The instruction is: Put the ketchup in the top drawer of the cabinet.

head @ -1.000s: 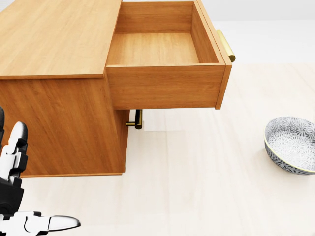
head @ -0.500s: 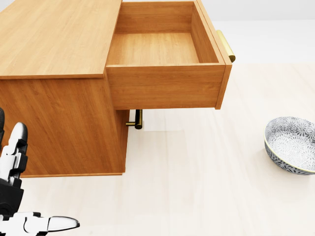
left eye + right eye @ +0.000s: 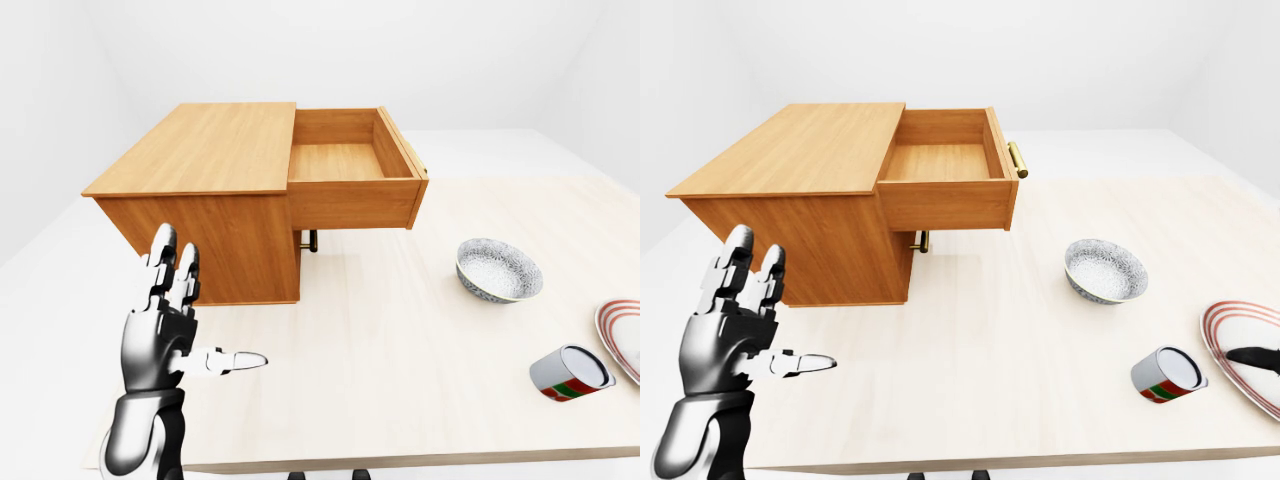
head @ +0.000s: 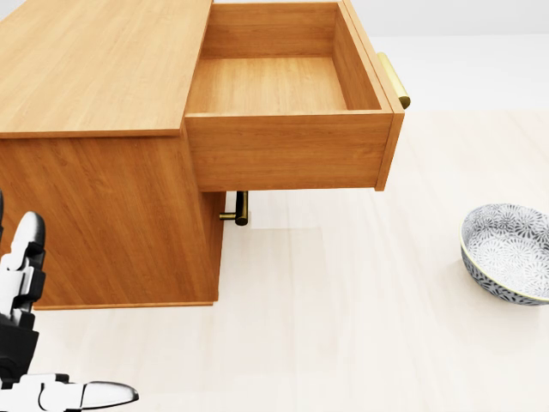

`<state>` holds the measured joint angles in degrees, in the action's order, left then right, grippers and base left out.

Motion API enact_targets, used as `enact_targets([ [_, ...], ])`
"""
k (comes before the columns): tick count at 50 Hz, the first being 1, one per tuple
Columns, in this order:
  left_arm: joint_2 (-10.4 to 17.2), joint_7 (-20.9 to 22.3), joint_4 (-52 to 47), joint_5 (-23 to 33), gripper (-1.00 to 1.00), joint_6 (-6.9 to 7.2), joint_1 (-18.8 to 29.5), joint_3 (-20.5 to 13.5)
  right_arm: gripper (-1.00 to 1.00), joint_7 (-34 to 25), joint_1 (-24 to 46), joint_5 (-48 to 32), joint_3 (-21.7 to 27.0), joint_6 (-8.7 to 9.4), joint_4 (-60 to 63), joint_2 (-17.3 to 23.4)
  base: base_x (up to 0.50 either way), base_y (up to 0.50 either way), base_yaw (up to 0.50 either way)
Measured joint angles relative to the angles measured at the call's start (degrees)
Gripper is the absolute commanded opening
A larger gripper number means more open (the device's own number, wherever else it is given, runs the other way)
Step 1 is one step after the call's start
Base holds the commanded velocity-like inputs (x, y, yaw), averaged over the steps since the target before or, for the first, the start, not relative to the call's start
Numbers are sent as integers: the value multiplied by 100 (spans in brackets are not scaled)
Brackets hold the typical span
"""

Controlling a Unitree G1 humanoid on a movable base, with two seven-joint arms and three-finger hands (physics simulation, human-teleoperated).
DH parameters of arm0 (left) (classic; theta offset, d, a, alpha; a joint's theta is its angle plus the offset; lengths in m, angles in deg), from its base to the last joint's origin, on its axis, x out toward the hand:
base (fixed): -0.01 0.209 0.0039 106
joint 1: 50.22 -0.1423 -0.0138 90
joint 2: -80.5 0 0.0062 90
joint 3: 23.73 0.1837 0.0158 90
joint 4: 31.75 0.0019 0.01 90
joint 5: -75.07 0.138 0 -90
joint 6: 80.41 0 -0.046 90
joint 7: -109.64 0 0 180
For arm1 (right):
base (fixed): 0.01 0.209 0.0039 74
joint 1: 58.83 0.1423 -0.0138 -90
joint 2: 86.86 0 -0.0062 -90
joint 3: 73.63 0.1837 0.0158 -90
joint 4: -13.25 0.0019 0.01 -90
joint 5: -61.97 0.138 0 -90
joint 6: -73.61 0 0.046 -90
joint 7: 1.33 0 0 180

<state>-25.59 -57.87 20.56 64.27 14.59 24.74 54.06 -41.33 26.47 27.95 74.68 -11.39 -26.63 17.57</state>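
Left-eye view: left hand [image 3: 165, 335] spread wide at lower left; drawer [image 3: 350, 165] open above; ketchup [image 3: 570, 373] lower right

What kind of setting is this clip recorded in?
Probably a bare simulated tabletop workspace with plain white surroundings, not a furnished room. A pale wooden table carries a small wooden cabinet with its top drawer pulled open, beside a patterned bowl and a tipped can.
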Motion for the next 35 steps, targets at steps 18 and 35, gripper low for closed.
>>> enact_targets([
  [18, -10, -10, -47, 16, 100, 0, -5, 1, 100, 0, -122, -426, 422, 0, -439, 111, 0, 0, 0],
  [35, -6, -17, 9, 34, 100, 0, 11, 11, 100, 0, -530, -227, 365, 0, -1346, -530, 0, 0, 0],
])
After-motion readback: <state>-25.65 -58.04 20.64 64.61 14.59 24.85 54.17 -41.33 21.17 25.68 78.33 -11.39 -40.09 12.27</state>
